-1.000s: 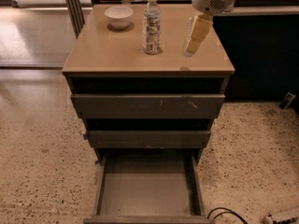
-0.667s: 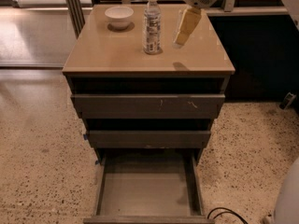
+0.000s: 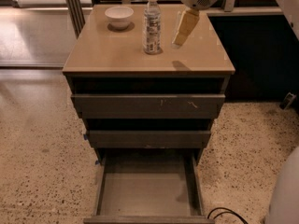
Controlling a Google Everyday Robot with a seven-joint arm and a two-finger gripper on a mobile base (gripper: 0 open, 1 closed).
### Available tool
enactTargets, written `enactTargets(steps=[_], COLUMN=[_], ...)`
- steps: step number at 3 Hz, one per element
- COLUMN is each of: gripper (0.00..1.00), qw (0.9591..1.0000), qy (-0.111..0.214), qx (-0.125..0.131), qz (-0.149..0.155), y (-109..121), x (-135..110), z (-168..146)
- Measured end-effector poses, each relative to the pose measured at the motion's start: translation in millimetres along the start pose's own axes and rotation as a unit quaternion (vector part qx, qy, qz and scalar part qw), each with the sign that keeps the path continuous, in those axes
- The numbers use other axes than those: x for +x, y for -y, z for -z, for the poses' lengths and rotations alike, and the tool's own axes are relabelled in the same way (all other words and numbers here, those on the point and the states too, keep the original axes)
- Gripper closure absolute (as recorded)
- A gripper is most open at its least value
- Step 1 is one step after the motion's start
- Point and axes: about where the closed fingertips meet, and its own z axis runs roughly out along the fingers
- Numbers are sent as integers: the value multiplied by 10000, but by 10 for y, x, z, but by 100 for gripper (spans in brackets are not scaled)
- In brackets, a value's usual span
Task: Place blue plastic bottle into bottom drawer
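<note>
The blue plastic bottle (image 3: 152, 24), clear with a white cap and a pale label, stands upright on the tan cabinet top (image 3: 117, 55). My gripper (image 3: 183, 29) hangs from its white wrist just to the right of the bottle, a small gap apart, above the top and holding nothing. The bottom drawer (image 3: 147, 192) is pulled open below; its flat grey floor has nothing on it. The two drawers above it (image 3: 148, 106) are pushed nearly in.
A white bowl (image 3: 119, 17) sits at the back left of the cabinet top. A black cable (image 3: 226, 213) lies on the speckled floor by the drawer's right corner. A white part of my body (image 3: 285, 195) shows at the lower right.
My gripper has moved left, closer to the bottle. The bottle, bowl and drawers have not moved.
</note>
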Motion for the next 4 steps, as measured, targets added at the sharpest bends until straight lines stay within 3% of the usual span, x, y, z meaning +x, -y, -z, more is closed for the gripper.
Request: enactTargets(steps=[1, 2, 3, 4], gripper=[0, 0, 0, 0], qw=[9990, 9933, 9926, 9873], qy=[319, 846, 896, 1104], qx=[167, 414, 425, 494], qz=[-274, -674, -696, -1030], y=[148, 361, 382, 361], x=[99, 189, 185, 216], z=[-142, -246, -260, -328])
